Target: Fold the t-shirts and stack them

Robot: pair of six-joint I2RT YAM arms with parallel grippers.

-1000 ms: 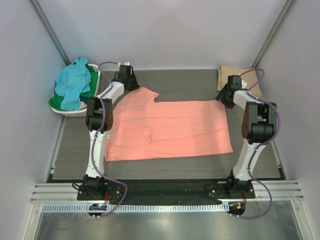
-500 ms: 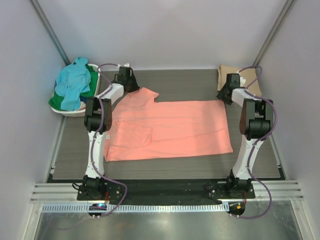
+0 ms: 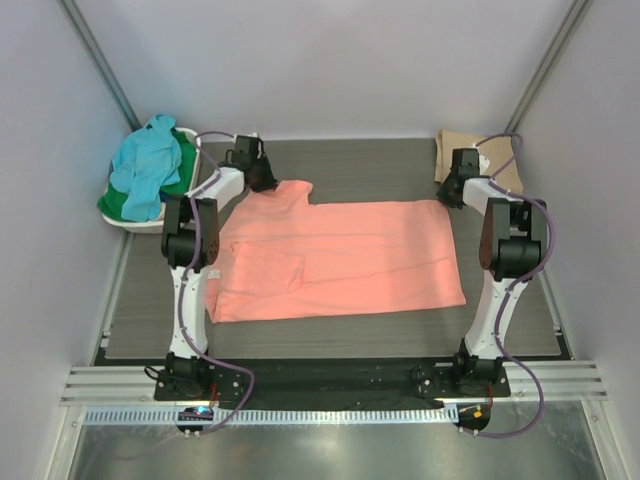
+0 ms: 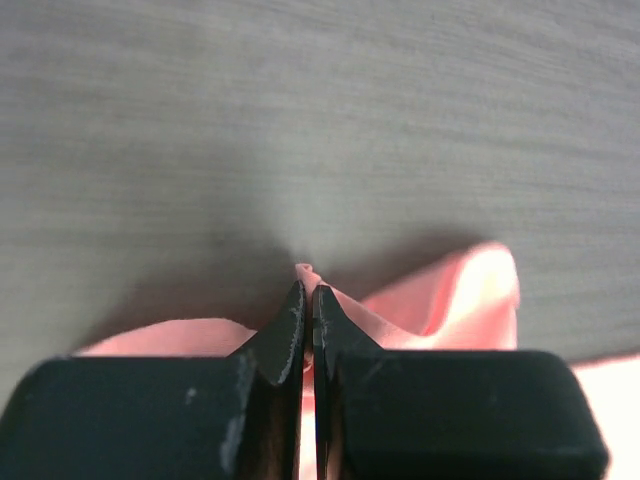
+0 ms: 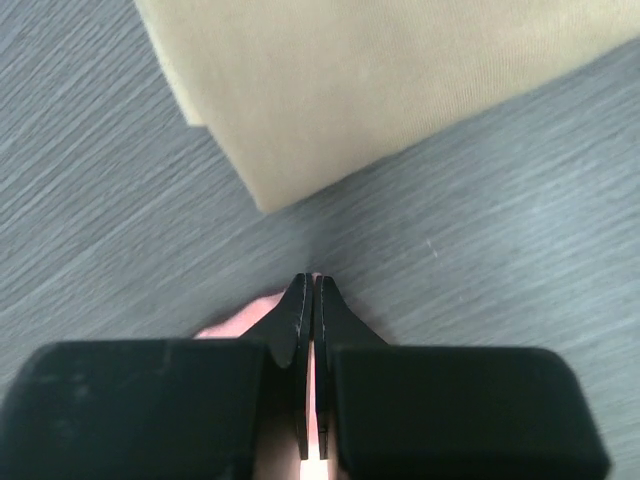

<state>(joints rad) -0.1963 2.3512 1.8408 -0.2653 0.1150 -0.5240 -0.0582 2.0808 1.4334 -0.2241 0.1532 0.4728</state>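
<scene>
Left gripper [image 4: 308, 290] is clamping its two black fingers together on a small raised pinch of the salmon-pink t-shirt [image 3: 340, 255] – a nub of pink cloth is poking up just past the tips, and the fabric is bunching into a fold on either side of them. Right gripper [image 5: 311, 285] is likewise pressing its jaws together on an edge of the same shirt, with a sliver of pink showing at the tips and between the fingers.

Both arms are reaching forward from their bases at the near edge of the table [image 3: 370, 165], elbows raised and wrists dipping down to the cloth. The left one is stretching to the shirt's far left corner by the sleeve; the right one is stretching to the far right corner, its tips lying near the corner of the folded tan t-shirt [image 5: 380, 70] but apart from it.

The salmon-pink shirt is lying spread flat across the middle of the table – between the two arms. A light blue t-shirt [image 3: 148, 165] and a green t-shirt [image 3: 120, 200] are sitting heaped in the white laundry basket [image 3: 150, 226] at the far left.
</scene>
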